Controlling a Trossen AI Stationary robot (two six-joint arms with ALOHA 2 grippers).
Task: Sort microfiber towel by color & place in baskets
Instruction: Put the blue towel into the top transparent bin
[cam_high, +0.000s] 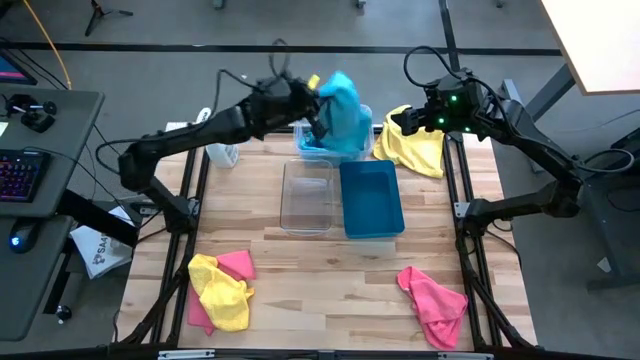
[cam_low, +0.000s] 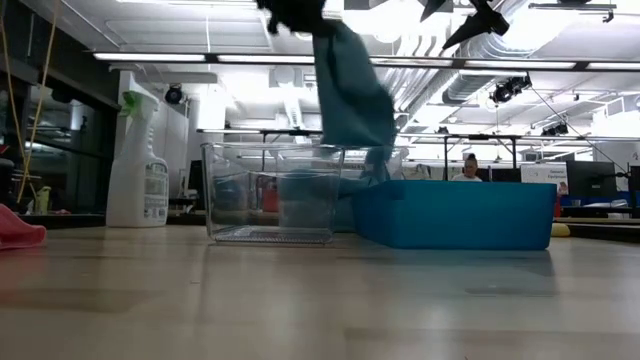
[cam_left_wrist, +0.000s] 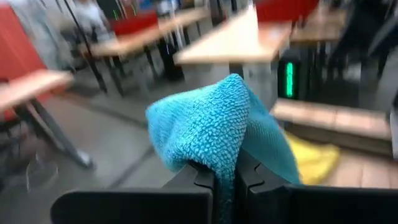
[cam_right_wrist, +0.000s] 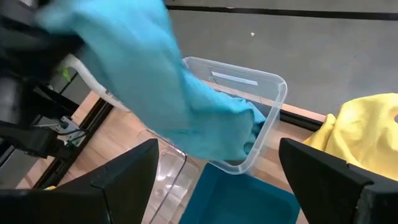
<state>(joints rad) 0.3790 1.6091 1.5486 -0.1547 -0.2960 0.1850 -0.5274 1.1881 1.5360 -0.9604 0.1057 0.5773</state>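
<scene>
My left gripper (cam_left_wrist: 225, 180) is clamped tight on the blue microfiber towel (cam_high: 343, 108), dangling it over the far clear basket (cam_right_wrist: 264, 102) w/ its tail inside. Right gripper (cam_high: 413, 118) hangs open nearby, beside a yellow towel (cam_high: 418, 148). Empty clear basket (cam_high: 306, 197) and teal basket (cam_high: 371, 200) sit mid-table.

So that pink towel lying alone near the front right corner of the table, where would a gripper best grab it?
The pink towel lies crumpled with raised folds, not flat. Probably best to come straight down from above and pinch a bunched ridge near its middle, since the flat edges hug the table and offer little to grip. It lies on the right arm's side.
</scene>
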